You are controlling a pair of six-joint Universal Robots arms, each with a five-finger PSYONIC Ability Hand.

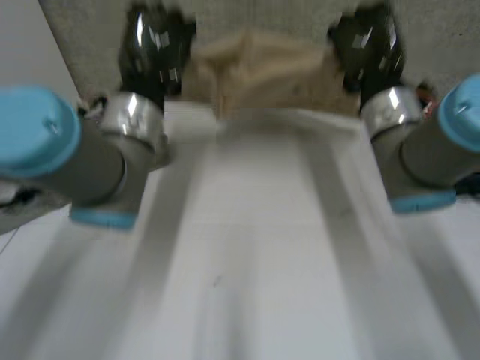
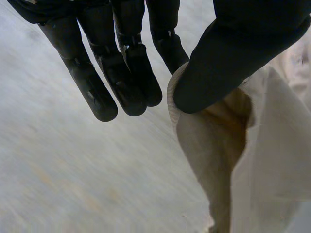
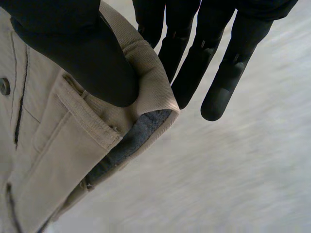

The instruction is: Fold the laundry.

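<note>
Item under handling: one pair of beige trousers (image 1: 259,75), held at the far edge of the bench (image 1: 255,247), spanning the gap between the two hands. The cloth sags and bunches in the middle. Whether any part of it rests on the bench cannot be determined.

Left hand (image 1: 154,52): at the left end of the garment. In the left wrist view its thumb bears down on a rolled cloth edge and pinches it against the nearest finger. The other fingers (image 2: 131,82) are straight, pressed together and clear of the cloth.

Right hand (image 1: 367,49): at the right end. The right wrist view shows its thumb clamping the waistband (image 3: 150,82) against the straight fingers behind it. A button (image 3: 5,86), a belt loop (image 3: 85,114) and the grey lining (image 3: 131,141) are visible close to the grip.

Progress assessment: early stage. Both ends appear secured, but no crease or fold is evident and the garment is not laid flat. Remaining, in my judgement: spreading it on the bench, then all folding.
</note>
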